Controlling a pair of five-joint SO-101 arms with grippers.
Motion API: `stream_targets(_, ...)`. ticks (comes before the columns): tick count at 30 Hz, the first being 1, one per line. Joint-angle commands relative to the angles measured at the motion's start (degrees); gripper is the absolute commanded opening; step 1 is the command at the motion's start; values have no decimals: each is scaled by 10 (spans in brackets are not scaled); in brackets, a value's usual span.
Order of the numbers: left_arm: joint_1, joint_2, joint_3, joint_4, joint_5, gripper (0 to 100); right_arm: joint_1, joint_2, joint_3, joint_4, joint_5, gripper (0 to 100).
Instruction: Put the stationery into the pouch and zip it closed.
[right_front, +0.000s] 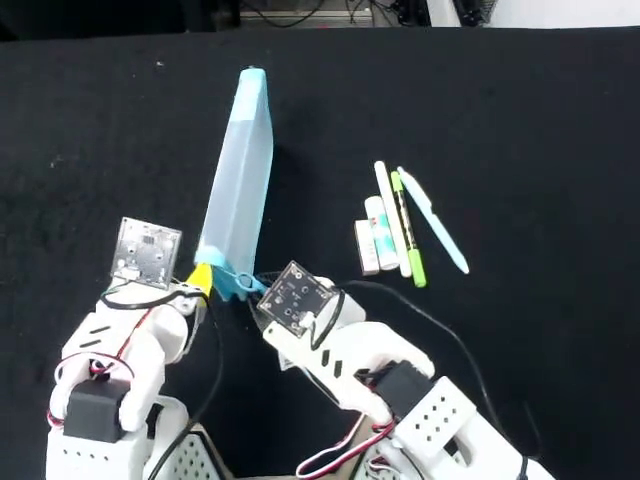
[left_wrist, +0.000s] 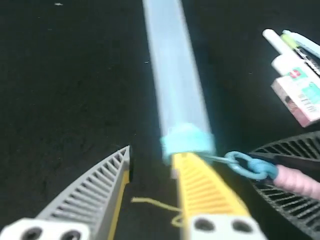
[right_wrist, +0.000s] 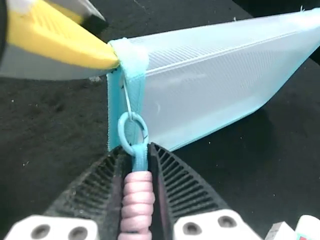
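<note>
Right pincer (right_wrist: 141, 148) clamped on the pink zipper pull (right_wrist: 136, 192) of the pouch (right_wrist: 215, 80). Left pincer (left_wrist: 150, 155) alongside, spread apart, its yellow finger (left_wrist: 200, 190) tip touching the pouch end.

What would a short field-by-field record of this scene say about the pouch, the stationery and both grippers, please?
pouch: light blue, translucent, on the black table; nothing visible inside
zip pull: ring with a pink cord, at the pouch's near end
right gripper: shut on the zip pull
left gripper: open, yellow fingertip against the pouch's near end
stationery: pens and small items clustered on the table beside the pouch, outside it
task state: nothing packed yet
</note>
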Motion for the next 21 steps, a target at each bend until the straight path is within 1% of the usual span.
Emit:
stream_targets(1, -22, 5, -30, 4, 3, 180, -3, 2, 12, -45, -1, 11)
stream_targets(7, -38, 5, -69, 23, 2, 180, -1, 3, 5, -50, -2, 11)
stream_targets(12, -98, 5, -72, 23, 2, 180, 0, 3, -19, -51, -2, 11)
stream_targets(14, -107, 5, -63, 18, 2, 180, 0, 3, -23, -55, -1, 11)
stream_targets(17, -109, 5, -31, -11, 2, 180, 2, 3, -36, -50, 2, 11)
stream_targets(21, -105, 5, 39, -74, 2, 180, 2, 3, -48, -49, 2, 11)
